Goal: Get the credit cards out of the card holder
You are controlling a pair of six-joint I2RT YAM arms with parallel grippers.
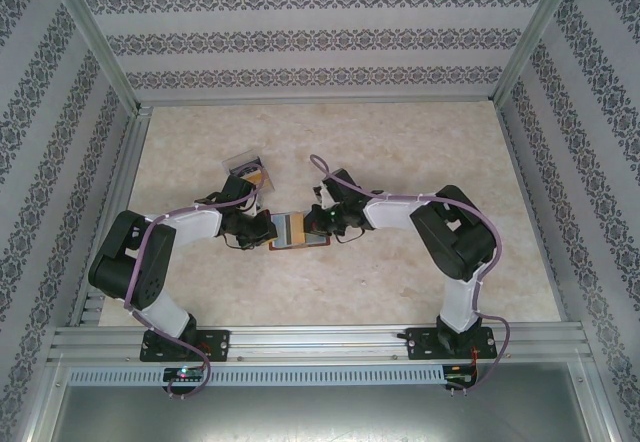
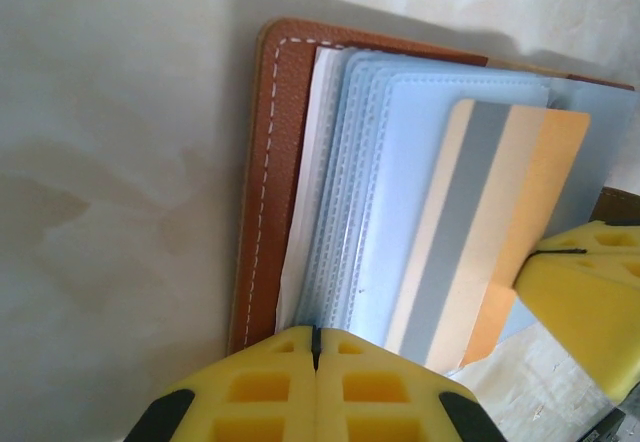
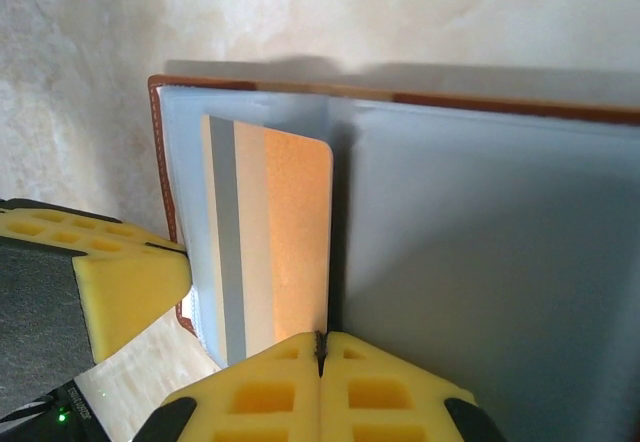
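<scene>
Card holder (image 1: 298,230) lies open approx. mid-bench, w/ an orange card (image 3: 270,242) part-way out of a blue-grey sleeve. Left gripper (image 2: 315,338) clenched, pads together at the holder's edge. Right gripper (image 3: 320,342) clenched at the card's corner, seems to pinch something; can't tell if the left one pinches anything. Clear plastic box (image 1: 247,169) sits near, toward the far edge.
</scene>
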